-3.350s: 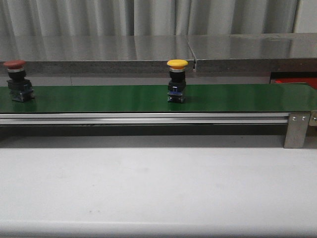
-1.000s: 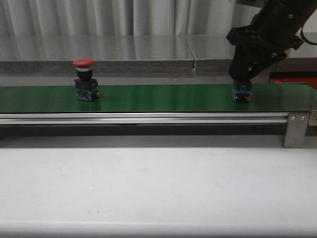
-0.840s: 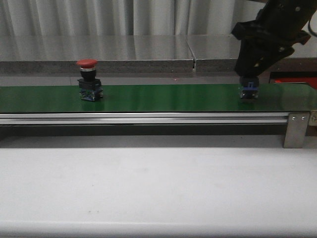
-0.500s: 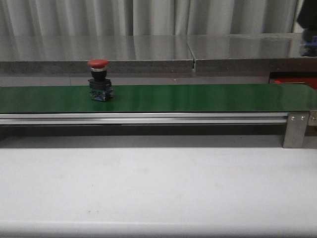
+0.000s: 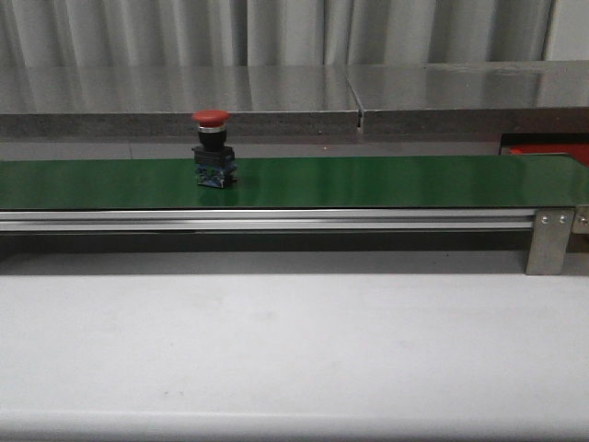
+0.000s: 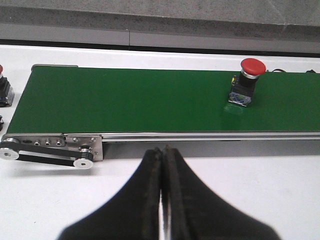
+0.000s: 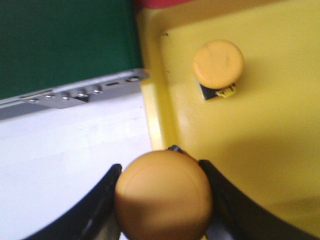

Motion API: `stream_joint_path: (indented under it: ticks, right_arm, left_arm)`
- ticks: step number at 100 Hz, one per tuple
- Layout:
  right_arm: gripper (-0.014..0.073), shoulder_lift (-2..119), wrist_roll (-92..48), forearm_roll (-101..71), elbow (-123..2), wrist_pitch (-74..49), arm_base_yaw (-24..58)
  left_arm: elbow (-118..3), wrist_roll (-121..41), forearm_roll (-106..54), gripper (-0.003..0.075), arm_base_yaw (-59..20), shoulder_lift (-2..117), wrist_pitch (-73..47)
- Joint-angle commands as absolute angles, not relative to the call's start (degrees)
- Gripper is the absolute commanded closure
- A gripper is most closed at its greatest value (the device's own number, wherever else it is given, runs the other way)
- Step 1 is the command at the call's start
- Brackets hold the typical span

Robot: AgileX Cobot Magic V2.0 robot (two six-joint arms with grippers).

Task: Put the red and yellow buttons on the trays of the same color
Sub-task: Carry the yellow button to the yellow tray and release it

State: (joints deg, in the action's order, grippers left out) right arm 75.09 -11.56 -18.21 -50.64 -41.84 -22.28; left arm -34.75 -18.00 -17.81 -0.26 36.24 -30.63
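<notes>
A red button [image 5: 212, 149] with a black and blue base stands upright on the green conveyor belt [image 5: 368, 180], left of its middle; the left wrist view shows this red button [image 6: 247, 82] too. My left gripper [image 6: 162, 151] is shut and empty, over the white table short of the belt. My right gripper [image 7: 161, 192] is shut on a yellow button [image 7: 162, 195], held above the edge of the yellow tray [image 7: 260, 140]. A second yellow button [image 7: 218, 65] stands in that tray. Neither gripper shows in the front view.
A red tray's corner [image 5: 550, 152] shows at the far right behind the belt. A metal bracket [image 5: 550, 241] ends the conveyor's rail. Another button [image 6: 4, 90] stands off the belt's end beside the roller and drive belt [image 6: 45, 152]. A stone ledge [image 5: 294, 92] runs behind.
The red button has ridden rightward along the belt. My right gripper closed on the yellow button, lifted it off the belt and left the front view to the right.
</notes>
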Motion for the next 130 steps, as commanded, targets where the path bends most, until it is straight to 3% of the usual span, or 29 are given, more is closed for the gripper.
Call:
stream_joint_path:
  ticks: [1,22,67,98,105,120,130]
  right_arm:
    - [0.0379,72.9,-11.3,-18.9,-48.4,-35.1,-23.6]
    - [0.0379,73.4,-11.3,-20.2,-43.8,-24.6,-24.1]
    - [0.0379,84.2,-11.3,-20.3,-43.6,-20.6,-24.1]
    - [0.0368,85.5,-11.3,-20.3,-43.6,-21.1,-24.1]
    - [0.0319,85.5,-11.3,-20.3,-43.6,-21.4,-24.1]
    - [0.0095,85.4,-11.3,-20.3,-43.6,-22.5,-24.1]
    - [0.0006,85.2,-11.3,-20.7,-43.7,-23.7,-24.1]
  left_arm:
    - [-36.4,-18.0,-19.1,0.0739,-0.6,36.2,-26.2]
    - [-36.4,-18.0,-19.1,0.0739,-0.6,36.2,-26.2]
    - [-36.4,-18.0,-19.1,0.0739,-0.6,36.2,-26.2]
    - [-36.4,-18.0,-19.1,0.0739,-0.6,36.2,-26.2]
    - [-36.4,-18.0,-19.1,0.0739,-0.6,36.2,-26.2]
    - [-36.4,-18.0,-19.1,0.0739,-0.6,36.2,-26.2]
    - [-36.4,-18.0,-19.1,0.0739,-0.6,36.2,-26.2]
